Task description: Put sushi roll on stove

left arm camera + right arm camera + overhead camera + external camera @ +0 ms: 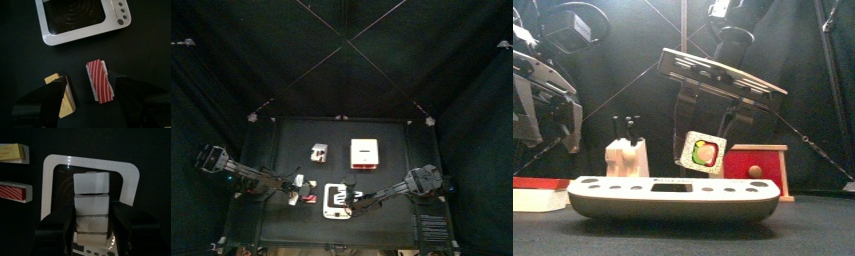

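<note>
The right pincer [704,150] hangs over the flat white rounded-rectangle stove slab [671,197], pinching the sushi roll, a white-sided row of four joined slices with a green and red centre [703,153]; in the front view the roll sits clear above the slab's face, not touching it; the right wrist view shows the white roll [91,203] gripped between both jaws with the stove's pale rim [50,183] behind. The left pincer [90,102] rests low over the black tabletop [392,128], jaws spread wide and empty, a red-and-white striped block [99,81] lying between them and a tan wedge-shaped piece [61,92] beside one jaw. Judging from this, the main risk is a release from height; the square-sided roll could bounce or roll off the smooth slab; a drop near the rim would likewise tip it onto the tabletop; lowering centrally before the jaws part seems safer.
</note>
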`<action>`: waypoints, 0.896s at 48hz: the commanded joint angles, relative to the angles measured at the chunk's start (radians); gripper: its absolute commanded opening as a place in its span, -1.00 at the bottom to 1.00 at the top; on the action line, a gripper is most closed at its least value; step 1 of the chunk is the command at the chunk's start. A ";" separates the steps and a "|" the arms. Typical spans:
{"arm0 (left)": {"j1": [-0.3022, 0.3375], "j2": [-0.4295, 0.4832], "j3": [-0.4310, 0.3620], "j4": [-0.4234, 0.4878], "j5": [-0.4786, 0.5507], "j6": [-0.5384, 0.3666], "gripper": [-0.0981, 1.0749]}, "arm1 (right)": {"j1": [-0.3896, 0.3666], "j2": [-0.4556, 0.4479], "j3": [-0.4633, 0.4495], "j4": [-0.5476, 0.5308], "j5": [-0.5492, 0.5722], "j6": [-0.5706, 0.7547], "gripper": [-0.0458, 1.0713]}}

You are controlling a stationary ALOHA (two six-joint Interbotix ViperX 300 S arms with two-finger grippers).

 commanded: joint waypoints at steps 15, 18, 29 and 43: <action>0.005 0.000 -0.012 0.000 -0.008 -0.002 0.83 | -0.038 0.029 -0.084 0.135 0.029 -0.195 0.38; 0.005 0.000 -0.011 0.000 -0.008 -0.002 0.83 | -0.041 0.035 -0.091 0.150 0.051 -0.207 0.42; 0.020 0.000 -0.005 -0.003 -0.009 -0.008 0.83 | -0.057 0.032 -0.089 0.219 0.138 -0.258 0.44; 0.023 -0.003 -0.005 -0.043 -0.009 -0.002 0.83 | -0.114 0.069 -0.100 0.472 0.127 -0.443 0.44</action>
